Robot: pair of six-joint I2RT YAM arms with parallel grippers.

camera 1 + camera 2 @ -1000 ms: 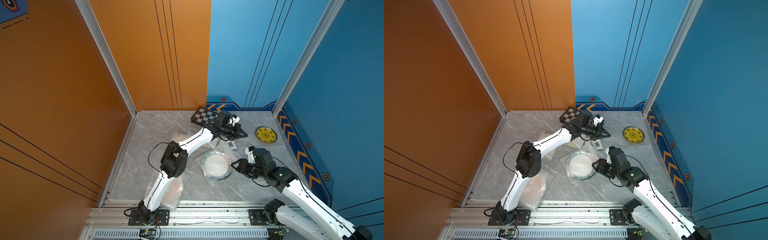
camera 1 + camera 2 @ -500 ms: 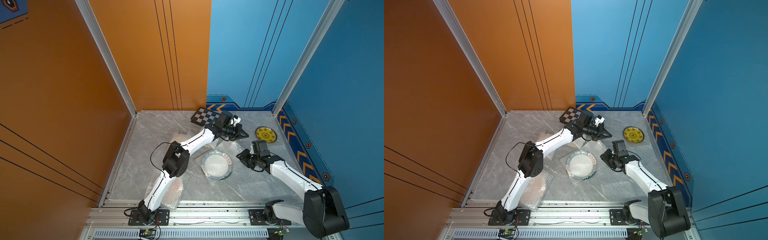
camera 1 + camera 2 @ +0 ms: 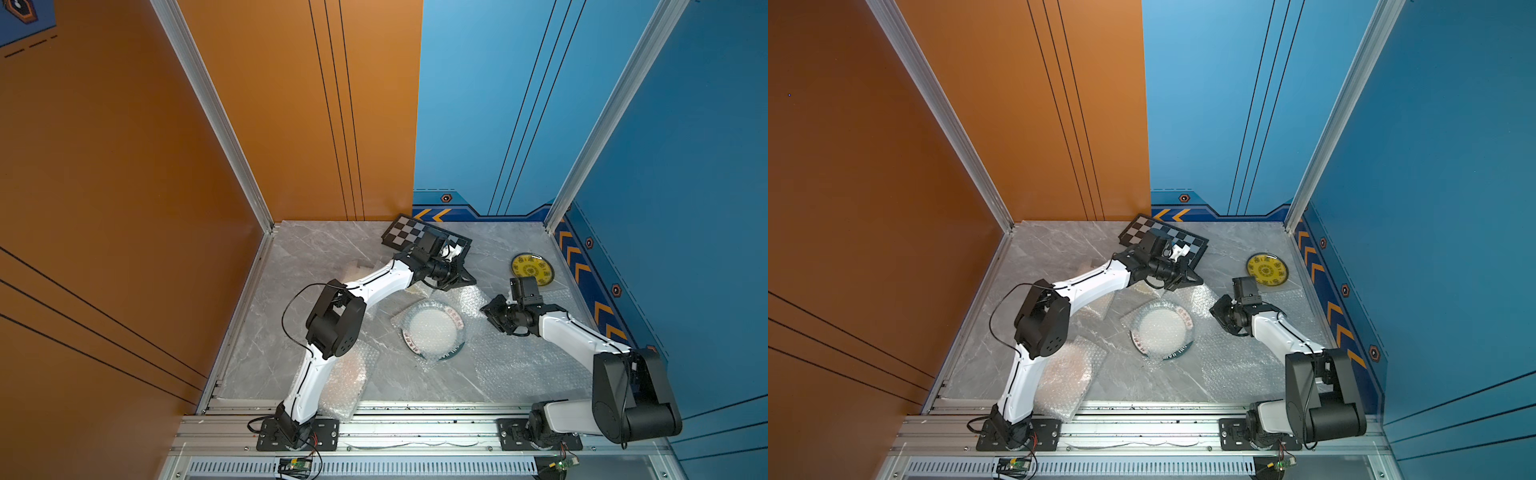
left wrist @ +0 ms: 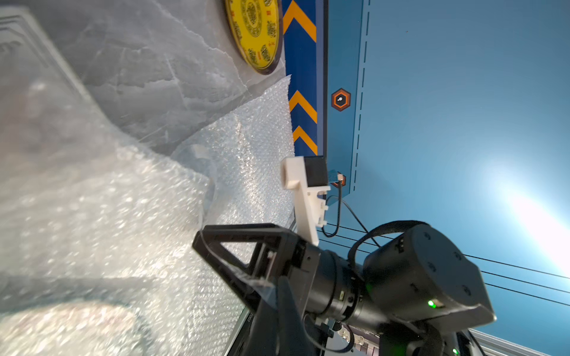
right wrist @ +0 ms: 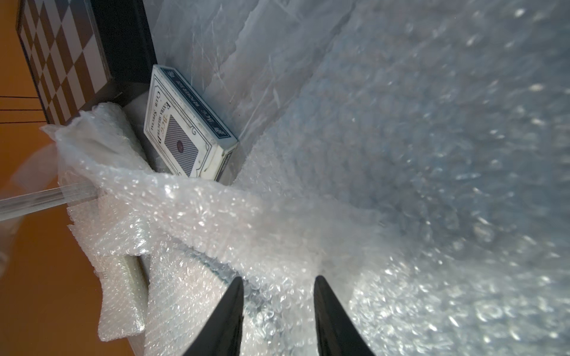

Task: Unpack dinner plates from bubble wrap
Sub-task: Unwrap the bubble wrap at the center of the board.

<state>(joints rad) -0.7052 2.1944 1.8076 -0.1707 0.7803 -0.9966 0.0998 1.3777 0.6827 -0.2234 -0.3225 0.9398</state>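
Seeing left hand point(image 3: 469, 281) pressed together near the checkerboard point(image 3: 405, 233), right hand point(image 5: 279, 285) spread over bubble wrap point(image 5: 401, 154), lettered-rim plate point(image 3: 435, 306) wrapped on tabletop point(image 3: 324, 257).

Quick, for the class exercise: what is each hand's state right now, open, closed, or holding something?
Left hand: closed, apparently pinching a raised edge of the bubble wrap.
Right hand: open, fingers apart over the bubble wrap, gripping nothing.

Orange wall point(image 3: 291, 124) meets blue wall point(image 3: 478, 104) above grey marble floor point(image 3: 316, 257); aluminium posts point(image 3: 216, 112) at corners
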